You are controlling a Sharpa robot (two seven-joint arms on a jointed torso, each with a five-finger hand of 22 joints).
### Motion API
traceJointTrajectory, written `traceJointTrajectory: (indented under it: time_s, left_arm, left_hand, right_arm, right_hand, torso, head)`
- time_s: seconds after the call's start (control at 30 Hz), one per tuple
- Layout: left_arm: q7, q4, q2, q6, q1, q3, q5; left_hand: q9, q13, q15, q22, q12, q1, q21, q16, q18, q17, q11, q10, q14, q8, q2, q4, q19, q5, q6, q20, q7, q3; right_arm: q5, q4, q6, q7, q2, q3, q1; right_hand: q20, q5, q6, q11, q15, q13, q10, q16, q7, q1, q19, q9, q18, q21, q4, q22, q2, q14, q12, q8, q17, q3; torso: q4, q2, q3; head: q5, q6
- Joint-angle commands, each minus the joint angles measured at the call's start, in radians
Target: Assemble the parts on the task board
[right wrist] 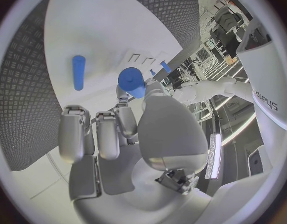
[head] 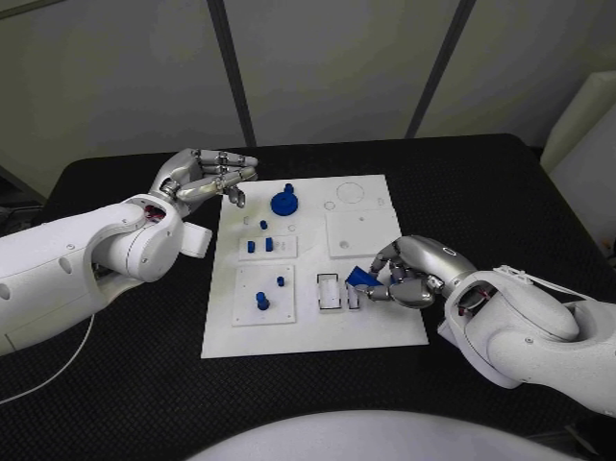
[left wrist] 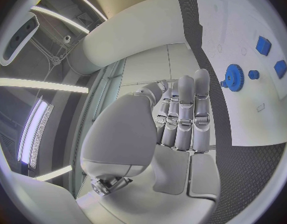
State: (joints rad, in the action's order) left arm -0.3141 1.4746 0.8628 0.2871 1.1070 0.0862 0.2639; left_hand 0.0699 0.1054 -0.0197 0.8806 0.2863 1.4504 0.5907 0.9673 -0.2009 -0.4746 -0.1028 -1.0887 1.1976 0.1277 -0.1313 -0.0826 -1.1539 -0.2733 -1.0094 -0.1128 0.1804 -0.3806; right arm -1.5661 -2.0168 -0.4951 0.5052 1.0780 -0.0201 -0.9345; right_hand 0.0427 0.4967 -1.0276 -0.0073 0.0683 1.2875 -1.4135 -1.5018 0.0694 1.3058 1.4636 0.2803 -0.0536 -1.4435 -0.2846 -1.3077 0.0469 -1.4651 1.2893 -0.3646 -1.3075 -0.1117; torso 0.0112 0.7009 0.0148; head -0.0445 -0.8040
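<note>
The white task board lies in the middle of the black table. My right hand hovers over the board's right half and pinches a blue part beside two white slots. In the right wrist view the blue part sits at the fingertips, with a blue peg on the board beyond. My left hand is at the board's far left corner, fingers side by side and holding nothing; the left hand shows the same there. A blue gear stands close to it.
Several small blue pegs stand in the board's left blocks. A raised white square sits on the right half of the board. The left wrist view shows the gear and blue pegs. Black table surrounds the board.
</note>
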Motion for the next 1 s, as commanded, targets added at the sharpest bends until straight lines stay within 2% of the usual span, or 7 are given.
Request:
traceJointTrajectory:
  time_s: [0.03, 0.2, 0.4, 0.67, 1.0]
  left_arm:
    - [-0.002, 0.001, 0.000, -0.011, 0.001, 0.000, -0.002]
    - [-0.002, 0.001, -0.002, -0.011, 0.001, 0.000, -0.002]
    - [-0.002, 0.002, -0.005, -0.012, 0.001, 0.000, -0.002]
    - [-0.001, 0.003, -0.005, -0.013, 0.001, 0.000, -0.002]
    - [0.000, 0.004, -0.004, -0.014, 0.001, 0.000, -0.002]
  left_hand:
    - [0.000, 0.001, 0.000, -0.002, 0.004, -0.011, -0.004, -0.001, 0.018, 0.001, -0.001, 0.007, -0.004, -0.002, -0.001, -0.001, 0.001, 0.005, 0.002, -0.003, -0.002, 0.005]
    - [0.000, 0.001, 0.000, -0.002, 0.004, -0.011, -0.004, -0.001, 0.018, 0.001, -0.001, 0.007, -0.004, -0.002, -0.001, -0.001, 0.001, 0.005, 0.002, -0.003, -0.002, 0.005]
    - [0.000, 0.001, 0.000, -0.003, 0.006, -0.012, -0.005, -0.001, 0.018, 0.002, -0.001, 0.007, -0.005, -0.001, 0.001, -0.001, 0.001, 0.004, 0.002, -0.003, -0.002, 0.005]
    - [0.000, 0.001, 0.000, -0.003, 0.006, -0.012, -0.005, -0.001, 0.018, 0.002, -0.001, 0.007, -0.005, -0.001, 0.001, -0.001, 0.001, 0.004, 0.002, -0.003, -0.002, 0.005]
    - [0.000, 0.001, 0.000, -0.003, 0.006, -0.012, -0.005, -0.001, 0.018, 0.002, -0.001, 0.007, -0.005, -0.001, 0.001, -0.001, 0.001, 0.004, 0.002, -0.003, -0.002, 0.005]
  right_arm:
    - [0.049, -0.008, -0.073, -0.025, -0.009, -0.001, -0.002]
    - [0.076, 0.011, -0.040, -0.021, -0.044, -0.001, -0.002]
    - [0.094, 0.044, 0.004, -0.013, -0.096, -0.001, -0.002]
    - [0.083, 0.081, 0.037, 0.021, -0.145, -0.002, -0.002]
    - [0.053, 0.106, 0.073, 0.058, -0.168, -0.002, -0.002]
  right_hand:
    - [-0.006, 0.007, -0.010, -0.003, 0.006, 0.002, -0.008, -0.004, -0.003, 0.029, 0.011, 0.015, 0.008, -0.007, 0.000, -0.057, -0.018, -0.080, 0.007, -0.005, -0.126, 0.000]
    - [-0.007, 0.006, -0.010, -0.003, 0.007, 0.000, -0.007, -0.004, -0.002, 0.016, 0.011, 0.018, 0.008, -0.007, -0.005, -0.057, -0.021, -0.079, 0.003, -0.004, -0.124, -0.008]
    - [-0.008, -0.003, -0.016, -0.004, 0.008, 0.002, -0.009, -0.003, -0.005, -0.010, 0.011, 0.027, 0.008, -0.007, -0.007, -0.058, -0.032, -0.079, 0.000, -0.007, -0.124, -0.022]
    - [-0.013, -0.026, -0.041, -0.014, 0.015, 0.011, -0.016, -0.007, -0.018, -0.077, 0.013, 0.053, 0.010, -0.011, -0.007, -0.065, -0.049, -0.081, 0.001, -0.029, -0.133, -0.060]
    - [-0.022, -0.053, -0.059, -0.026, 0.025, 0.027, -0.027, -0.012, -0.033, -0.115, 0.019, 0.084, 0.012, -0.018, -0.007, -0.077, -0.063, -0.083, 0.009, -0.063, -0.145, -0.088]
  torso:
    - [-0.0006, 0.001, -0.0003]
    - [-0.0001, 0.002, -0.0009]
    - [-0.0029, 0.002, -0.0010]
    - [0.0007, 0.003, 0.0003]
    - [0.0016, 0.003, 0.0002]
  head:
    - [0.007, 0.001]
    - [0.011, 0.001]
    - [0.015, 0.000]
    - [0.022, -0.001]
    - [0.024, -0.004]
